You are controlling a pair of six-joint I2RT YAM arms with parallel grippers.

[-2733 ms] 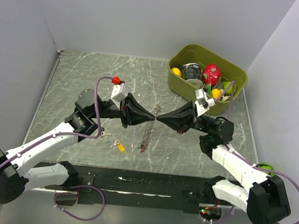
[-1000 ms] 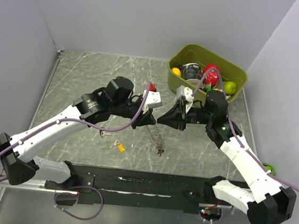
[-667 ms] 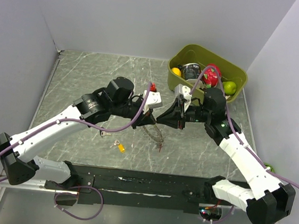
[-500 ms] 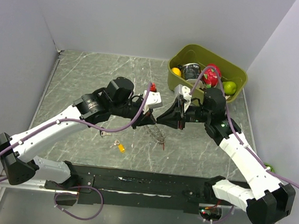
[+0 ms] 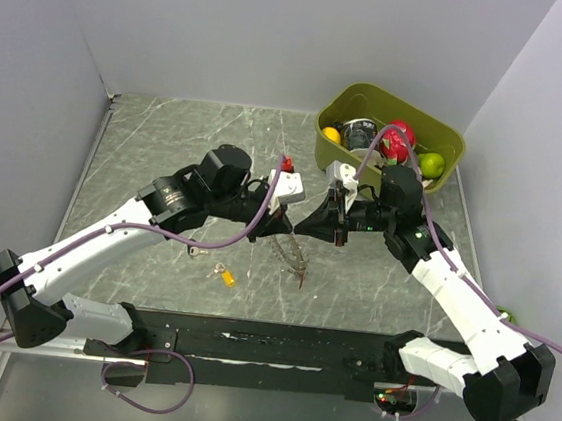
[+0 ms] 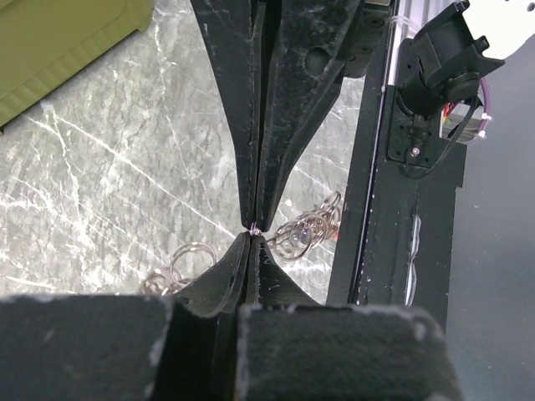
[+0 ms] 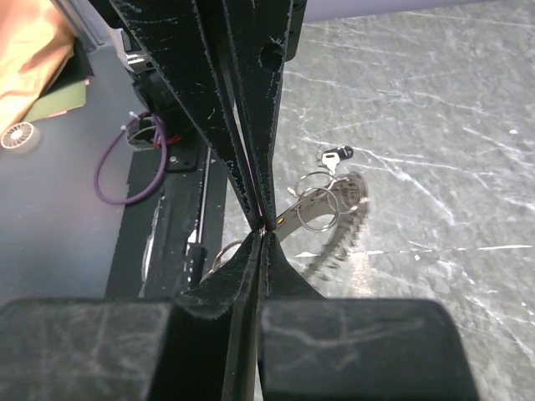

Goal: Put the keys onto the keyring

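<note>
I have the left tool [image 6: 251,247] and right tool [image 7: 262,241] pinched shut, tip to tip, on the thin metal keyring [image 7: 333,214], likely to pry its coil open

grey marble-look table [image 5: 167,148], olive bin [image 5: 440,137] w/ fruit etc on its back right corner, yellow-cap key [image 5: 227,277] + black-cap key [image 5: 197,252] lying loose, well front-left of bin

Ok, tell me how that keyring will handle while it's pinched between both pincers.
Likely floppy: the keyring dangles below the left pincer and right pincer, both pinching its thin wire. Probably swings easily; its coils look blurred in the right wrist view. The wire might slip from the narrow tips.
</note>
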